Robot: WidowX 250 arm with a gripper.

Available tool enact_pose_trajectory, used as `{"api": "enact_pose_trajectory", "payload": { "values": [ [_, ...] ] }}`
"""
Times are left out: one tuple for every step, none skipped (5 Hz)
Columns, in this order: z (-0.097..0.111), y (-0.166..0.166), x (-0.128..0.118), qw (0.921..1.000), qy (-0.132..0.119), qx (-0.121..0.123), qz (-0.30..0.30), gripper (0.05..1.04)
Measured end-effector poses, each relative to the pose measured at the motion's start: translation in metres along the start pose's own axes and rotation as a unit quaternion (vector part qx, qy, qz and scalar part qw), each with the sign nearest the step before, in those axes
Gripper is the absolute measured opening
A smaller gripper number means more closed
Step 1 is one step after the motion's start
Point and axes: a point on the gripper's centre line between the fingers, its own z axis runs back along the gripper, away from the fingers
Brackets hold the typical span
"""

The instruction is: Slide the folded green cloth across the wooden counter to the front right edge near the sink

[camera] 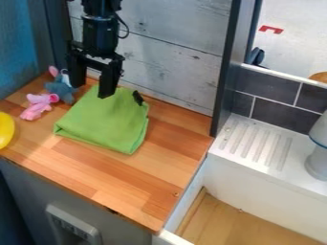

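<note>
The black gripper [93, 90] hangs from the top of the camera view, its two fingers apart and nothing between them. It stands over the upper left corner of a folded green cloth [107, 121], which lies on the wooden counter. A small black object [138, 98] rests at the cloth's upper right edge. Left of the gripper are a grey-blue plush toy [60, 88] and a pink plush toy [38, 106]. Whether the fingertips touch the cloth, I cannot tell.
A yellow object [5, 129] sits at the left edge of the wooden counter [140, 194]. Behind stands a grey plank wall [172, 57] with a dark post [226, 72]. To the right are a white ridged drainboard [258, 143], a sink basin and a white and grey object [318, 153].
</note>
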Motion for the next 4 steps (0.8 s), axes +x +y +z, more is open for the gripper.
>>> {"api": "enact_pose_trajectory", "payload": {
  "values": [
    [-0.016,-0.002,0.0,0.9998,0.021,-0.006,-0.002,1.001],
    [-0.019,-0.001,0.026,0.998,-0.06,-0.01,-0.015,1.001],
    [-0.029,0.006,0.045,0.9874,-0.156,0.021,-0.017,1.001],
    [-0.018,0.014,0.056,0.9822,-0.184,0.034,0.012,1.001]
  ]
}}
